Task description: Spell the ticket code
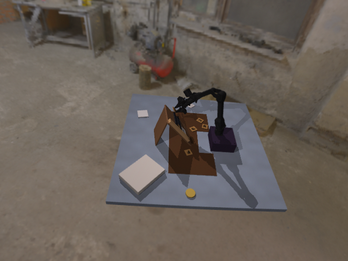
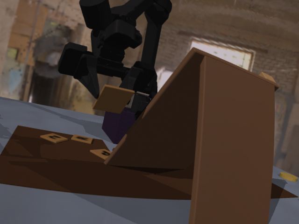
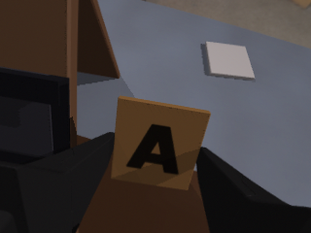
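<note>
My gripper (image 1: 177, 107) (image 2: 114, 96) (image 3: 156, 146) is shut on a tan letter tile marked A (image 2: 112, 99) (image 3: 157, 146). It holds the tile in the air beside the upper end of the tilted brown board (image 1: 160, 123) (image 2: 229, 135) (image 3: 34, 39). The lighter letter rail (image 1: 179, 130) runs slanted across the board's face. Three loose letter tiles (image 1: 199, 120) (image 1: 204, 126) (image 1: 193, 129) lie on the brown mat (image 1: 196, 168) (image 2: 36, 168) to the right of the board; they also show in the exterior view (image 2: 53, 137) (image 2: 81, 139) (image 2: 102, 152). One more tile (image 1: 188, 152) lies nearer the front. A small white ticket (image 1: 142, 113) (image 3: 228, 60) lies at the table's back left.
A large white box (image 1: 142, 173) stands at the front left. A yellow disc (image 1: 190, 192) (image 2: 288, 176) lies near the front edge. The arm's purple base (image 1: 222, 138) stands right of the mat. The grey table (image 1: 247, 179) ends close beyond these.
</note>
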`<state>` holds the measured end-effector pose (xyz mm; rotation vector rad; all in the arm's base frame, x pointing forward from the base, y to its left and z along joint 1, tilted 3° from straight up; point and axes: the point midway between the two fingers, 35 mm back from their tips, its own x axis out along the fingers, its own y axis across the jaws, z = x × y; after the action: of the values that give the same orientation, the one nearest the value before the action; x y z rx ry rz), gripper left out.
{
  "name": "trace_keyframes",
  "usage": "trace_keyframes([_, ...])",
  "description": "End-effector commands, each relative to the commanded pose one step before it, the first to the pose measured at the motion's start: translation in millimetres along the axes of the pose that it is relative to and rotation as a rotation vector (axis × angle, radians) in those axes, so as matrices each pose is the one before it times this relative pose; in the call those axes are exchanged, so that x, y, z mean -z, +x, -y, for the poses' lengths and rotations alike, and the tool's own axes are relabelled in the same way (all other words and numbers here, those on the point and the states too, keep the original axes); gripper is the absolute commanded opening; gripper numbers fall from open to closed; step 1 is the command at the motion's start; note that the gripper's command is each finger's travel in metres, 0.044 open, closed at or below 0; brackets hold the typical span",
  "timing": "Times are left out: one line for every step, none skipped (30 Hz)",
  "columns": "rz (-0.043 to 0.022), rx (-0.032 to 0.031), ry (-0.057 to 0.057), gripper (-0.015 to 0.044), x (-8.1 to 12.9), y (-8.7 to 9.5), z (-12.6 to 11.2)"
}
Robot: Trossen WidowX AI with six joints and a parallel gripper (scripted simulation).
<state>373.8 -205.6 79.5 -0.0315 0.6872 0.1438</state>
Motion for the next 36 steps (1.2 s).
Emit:
trace_keyframes([-0.00024, 0.00460, 0.0039, 0.0000, 0.04, -0.86, -2.18])
trace_keyframes([0.00000, -0.00003, 0.0000, 0.0000, 0.03, 0.03, -0.50])
trace_keyframes([0.00000, -0.00003, 0.0000, 0.0000, 0.03, 0.03, -0.50])
trace_keyframes([0.00000, -0.00003, 0.0000, 0.0000, 0.03, 0.02, -0.50])
trace_keyframes([0.00000, -0.00003, 0.0000, 0.0000, 0.02, 0.02, -0.50])
trace_keyframes([0.00000, -0.00003, 0.0000, 0.0000, 0.02, 0.02, -0.50])
trace_keyframes([0.00000, -0.00003, 0.0000, 0.0000, 0.02, 0.02, -0.50])
trace_keyframes([0.00000, -0.00003, 0.0000, 0.0000, 0.02, 0.02, -0.50])
trace_keyframes([0.00000, -0.00003, 0.0000, 0.0000, 0.02, 0.02, -0.50])
trace_keyframes([0.00000, -0.00003, 0.0000, 0.0000, 0.02, 0.02, -0.50])
trace_keyframes([0.00000, -0.00003, 0.0000, 0.0000, 0.01, 0.02, -0.50])
trace_keyframes([0.00000, -0.00003, 0.0000, 0.0000, 0.01, 0.01, -0.50])
trace_keyframes([0.00000, -0.00003, 0.0000, 0.0000, 0.01, 0.01, -0.50])
trace_keyframes([0.00000, -0.00003, 0.0000, 0.0000, 0.01, 0.01, -0.50])
trace_keyframes([0.00000, -0.00003, 0.0000, 0.0000, 0.01, 0.01, -0.50])
trace_keyframes([0.00000, -0.00003, 0.0000, 0.0000, 0.01, 0.01, -0.50])
trace_keyframes([0.00000, -0.00003, 0.0000, 0.0000, 0.01, 0.01, -0.50])
trace_keyframes([0.00000, -0.00003, 0.0000, 0.0000, 0.01, 0.01, -0.50])
trace_keyframes([0.00000, -0.00003, 0.0000, 0.0000, 0.01, 0.01, -0.50])
trace_keyframes([0.00000, -0.00003, 0.0000, 0.0000, 0.01, 0.01, -0.50])
trace_keyframes([0.00000, -0.00003, 0.0000, 0.0000, 0.01, 0.01, -0.50])
trace_keyframes([0.00000, -0.00003, 0.0000, 0.0000, 0.00, 0.01, -0.50])
trace_keyframes([0.00000, -0.00003, 0.0000, 0.0000, 0.00, 0.01, -0.50])
trace_keyframes([0.00000, -0.00003, 0.0000, 0.0000, 0.00, 0.01, -0.50])
trace_keyframes([0.00000, -0.00003, 0.0000, 0.0000, 0.00, 0.01, -0.50])
trace_keyframes([0.00000, -0.00003, 0.0000, 0.0000, 0.00, 0.01, -0.50])
trace_keyframes([0.00000, -0.00003, 0.0000, 0.0000, 0.00, 0.01, -0.50])
trace_keyframes([0.00000, -0.00003, 0.0000, 0.0000, 0.00, 0.01, -0.50])
trace_keyframes([0.00000, -0.00003, 0.0000, 0.0000, 0.00, 0.01, -0.50])
trace_keyframes([0.00000, -0.00003, 0.0000, 0.0000, 0.00, 0.01, -0.50])
trace_keyframes([0.00000, -0.00003, 0.0000, 0.0000, 0.00, 0.01, -0.50])
trace_keyframes([0.00000, -0.00003, 0.0000, 0.0000, 0.00, 0.01, -0.50])
trace_keyframes([0.00000, -0.00003, 0.0000, 0.0000, 0.00, 0.01, -0.50])
trace_keyframes([0.00000, -0.00003, 0.0000, 0.0000, 0.00, 0.01, -0.50])
trace_keyframes([0.00000, -0.00003, 0.0000, 0.0000, 0.00, 0.01, -0.50])
trace_keyframes([0.00000, -0.00003, 0.0000, 0.0000, 0.00, 0.01, -0.50])
